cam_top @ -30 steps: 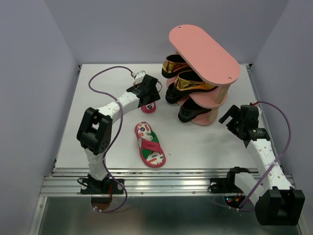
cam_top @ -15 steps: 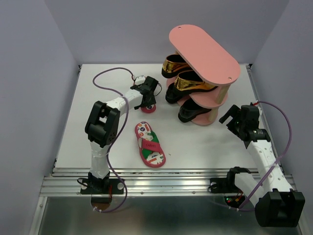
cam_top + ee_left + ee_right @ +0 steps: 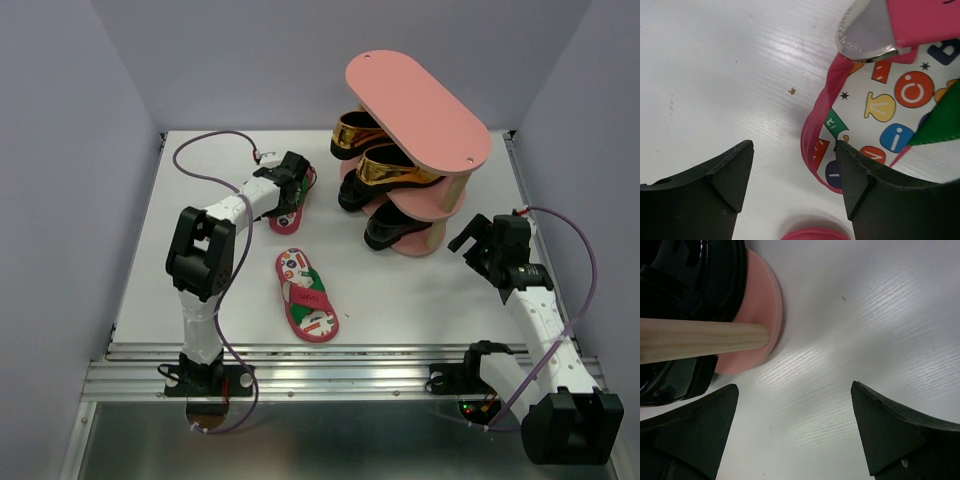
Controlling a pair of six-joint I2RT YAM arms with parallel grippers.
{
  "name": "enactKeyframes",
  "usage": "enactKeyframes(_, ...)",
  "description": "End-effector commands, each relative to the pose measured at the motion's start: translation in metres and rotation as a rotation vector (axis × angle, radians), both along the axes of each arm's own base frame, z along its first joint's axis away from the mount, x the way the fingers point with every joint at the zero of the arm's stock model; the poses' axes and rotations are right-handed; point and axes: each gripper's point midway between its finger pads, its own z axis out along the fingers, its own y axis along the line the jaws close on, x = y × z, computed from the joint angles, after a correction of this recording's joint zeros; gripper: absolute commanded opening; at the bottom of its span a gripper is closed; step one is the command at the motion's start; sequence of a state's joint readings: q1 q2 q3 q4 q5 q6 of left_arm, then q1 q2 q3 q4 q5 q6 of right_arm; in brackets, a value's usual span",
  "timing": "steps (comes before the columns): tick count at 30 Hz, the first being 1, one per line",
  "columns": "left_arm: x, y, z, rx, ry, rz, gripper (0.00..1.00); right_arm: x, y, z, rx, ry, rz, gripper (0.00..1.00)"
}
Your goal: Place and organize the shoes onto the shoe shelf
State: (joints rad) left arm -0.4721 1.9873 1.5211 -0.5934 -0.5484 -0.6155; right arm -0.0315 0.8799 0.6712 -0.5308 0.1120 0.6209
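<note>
The salmon-pink shoe shelf (image 3: 418, 106) stands at the back right. Two gold loafers (image 3: 396, 165) sit on its middle board. Two black loafers (image 3: 393, 226) sit on its bottom board. One pink flip-flop (image 3: 283, 221) lies left of the shelf, partly under my left gripper (image 3: 295, 188). That gripper (image 3: 794, 150) is open. One of its fingers is over the flip-flop's printed footbed (image 3: 890, 107), the other over bare table. The second flip-flop (image 3: 307, 296) lies at the middle front. My right gripper (image 3: 470, 238) is open and empty beside the shelf's bottom board (image 3: 760, 310).
A wooden shelf post (image 3: 690, 340) and a black loafer (image 3: 690, 270) fill the left of the right wrist view. The enclosure's lavender walls (image 3: 60, 150) close in the white table (image 3: 420, 290). A metal rail (image 3: 300, 365) runs along the front edge.
The left gripper has moved a little left and back. The flip-flop under it now shows more of its length and sits further left. The right arm has not moved.
</note>
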Motion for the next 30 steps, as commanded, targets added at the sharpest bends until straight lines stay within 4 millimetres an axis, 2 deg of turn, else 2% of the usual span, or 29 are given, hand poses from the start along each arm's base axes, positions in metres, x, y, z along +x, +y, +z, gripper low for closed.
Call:
enactKeyframes(1,0.013,-0.036,0.064,-0.120,-0.183,-0.115,0.79,0.003,-0.001,0.006,-0.008,-0.034,0.006,1.00)
enactKeyframes(3,0.008,-0.063,0.064,-0.185,-0.188,-0.189,0.85,0.004,-0.001,0.005,-0.005,-0.031,0.004,1.00)
enactKeyframes(5,0.008,-0.075,0.061,-0.203,-0.187,-0.209,0.86,0.003,-0.001,0.006,-0.007,-0.034,0.005,1.00)
enactKeyframes(6,0.009,-0.076,0.052,-0.190,-0.169,-0.212,0.86,0.003,-0.001,0.006,-0.009,-0.032,0.004,1.00)
enactKeyframes(8,0.015,-0.078,0.050,-0.174,-0.177,-0.226,0.83,0.003,-0.001,0.006,-0.011,-0.034,0.004,1.00)
enactKeyframes(9,0.017,-0.078,0.046,-0.165,-0.177,-0.235,0.76,0.003,-0.001,0.006,-0.010,-0.034,0.005,1.00)
enactKeyframes(11,0.023,-0.082,0.046,-0.163,-0.200,-0.262,0.70,0.004,-0.001,0.007,-0.011,-0.035,0.006,1.00)
enactKeyframes(18,0.048,-0.082,0.046,-0.129,-0.249,-0.300,0.69,0.004,-0.002,0.008,-0.011,-0.038,0.002,1.00)
enactKeyframes(27,0.072,-0.094,0.030,-0.173,-0.275,-0.359,0.67,0.003,-0.002,0.011,-0.013,-0.041,0.000,1.00)
enactKeyframes(30,0.077,-0.094,0.023,-0.177,-0.278,-0.352,0.59,0.003,-0.003,0.012,-0.016,-0.043,-0.004,1.00)
